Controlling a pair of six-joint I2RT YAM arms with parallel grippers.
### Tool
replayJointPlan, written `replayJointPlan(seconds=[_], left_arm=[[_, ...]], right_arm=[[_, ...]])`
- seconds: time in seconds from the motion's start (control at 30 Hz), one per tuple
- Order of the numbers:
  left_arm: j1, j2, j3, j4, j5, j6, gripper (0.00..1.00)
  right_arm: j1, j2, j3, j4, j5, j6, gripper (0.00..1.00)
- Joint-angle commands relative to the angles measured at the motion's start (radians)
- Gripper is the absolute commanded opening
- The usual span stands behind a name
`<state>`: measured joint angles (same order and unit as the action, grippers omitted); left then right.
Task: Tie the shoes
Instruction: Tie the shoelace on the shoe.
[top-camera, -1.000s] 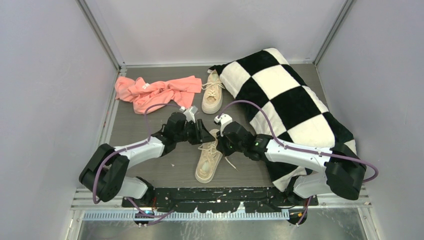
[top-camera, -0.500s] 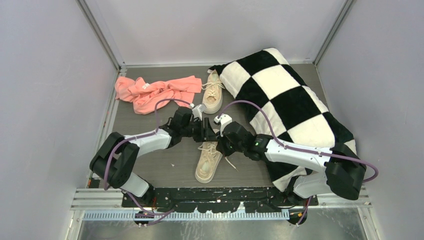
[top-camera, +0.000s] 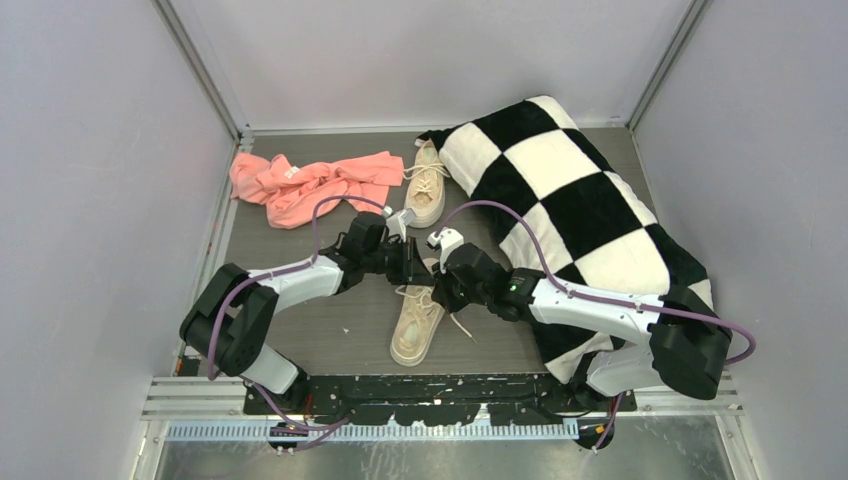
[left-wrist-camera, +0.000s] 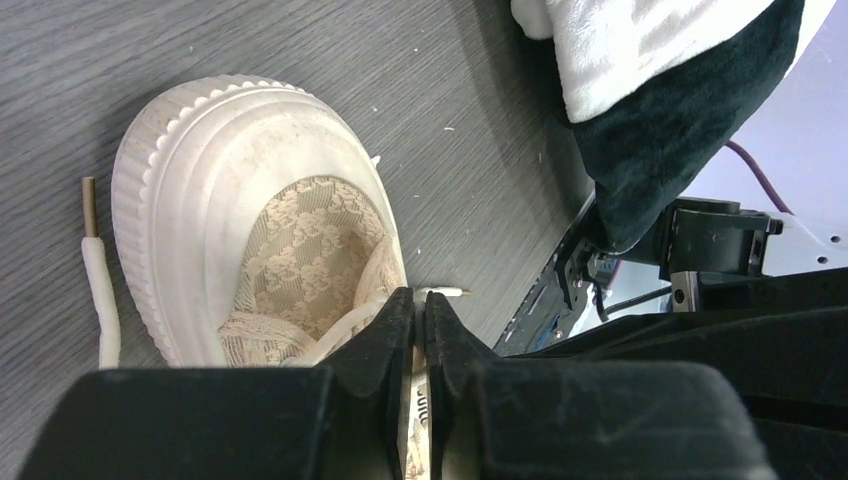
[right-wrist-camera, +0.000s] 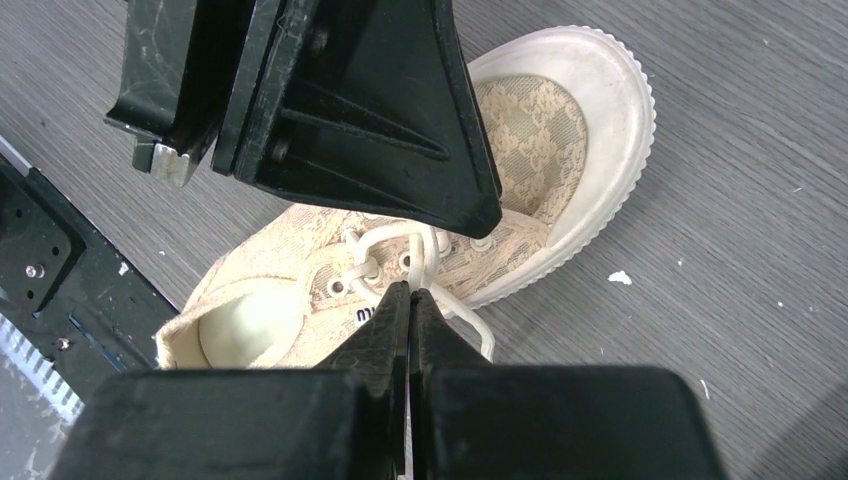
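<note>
Your left gripper (top-camera: 411, 270) has its jaws drawn almost together, with only a thin slit between them, and a strand of the laces (right-wrist-camera: 395, 240) runs up to the tips and looks pinched there; your right gripper (top-camera: 439, 292) is pressed fully closed just beside it, and I cannot tell whether it has a strand; both sit over the near shoe (top-camera: 415, 328), which lies toe toward the far side in the middle of the worktop (top-camera: 290, 330); the far shoe (top-camera: 425, 192) rests at the far side, just beside the checkered pillow (top-camera: 570, 190) and near the pink cloth (top-camera: 310, 185). The main risk, as I judge it, is crowding: the grippers are so close that a careless pull could knock them together; a thin pinch may let the lace slip; a hard tug may drag the shoe instead of tightening anything; the loose lace end (left-wrist-camera: 100, 300) by the toe could snag. The worktop is dark grey wood-grain with a few pale crumbs (right-wrist-camera: 620, 277); plain pale walls (top-camera: 90, 200) close it in on the left, far and right sides.
</note>
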<state>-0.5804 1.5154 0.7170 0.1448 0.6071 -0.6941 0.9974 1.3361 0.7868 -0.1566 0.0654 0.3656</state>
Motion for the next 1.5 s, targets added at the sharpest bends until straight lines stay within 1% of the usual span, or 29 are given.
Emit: replayJointPlan(seconds=[0.0, 0.03, 0.17, 0.57, 0.73, 0.87, 1.03, 1.13, 1.3, 1.47], left_arm=[[0.004, -0.007, 0.03, -0.007, 0.024, 0.021, 0.02], [0.004, -0.008, 0.03, -0.007, 0.021, 0.021, 0.01], [0.004, -0.025, 0.021, -0.007, -0.006, 0.017, 0.01], [0.007, -0.175, -0.074, -0.016, -0.206, -0.038, 0.0], [0.011, -0.247, -0.121, -0.082, -0.258, -0.051, 0.01], [0.012, -0.334, -0.159, -0.152, -0.301, -0.051, 0.0], [0.017, -0.409, -0.19, -0.237, -0.354, -0.044, 0.01], [0.023, -0.425, -0.209, -0.251, -0.377, -0.041, 0.01], [0.03, -0.406, -0.215, -0.28, -0.406, -0.038, 0.0], [0.03, -0.484, -0.187, -0.35, -0.431, -0.022, 0.01]], right_arm=[[-0.004, 0.005, 0.018, 0.04, -0.001, 0.004, 0.01], [-0.005, 0.005, 0.018, 0.038, -0.001, 0.004, 0.01], [-0.003, 0.002, 0.014, 0.035, 0.0, 0.003, 0.01], [-0.004, -0.053, -0.011, 0.007, 0.042, 0.017, 0.01], [-0.004, -0.076, -0.032, 0.0, 0.045, 0.034, 0.01], [-0.004, -0.104, -0.054, -0.006, 0.043, 0.053, 0.01], [-0.003, -0.107, -0.076, 0.002, 0.019, 0.077, 0.01], [-0.004, -0.092, -0.088, 0.014, 0.004, 0.086, 0.01], [-0.004, -0.098, -0.107, 0.015, 0.001, 0.093, 0.01], [-0.004, -0.165, -0.108, -0.041, 0.017, 0.1, 0.01]])
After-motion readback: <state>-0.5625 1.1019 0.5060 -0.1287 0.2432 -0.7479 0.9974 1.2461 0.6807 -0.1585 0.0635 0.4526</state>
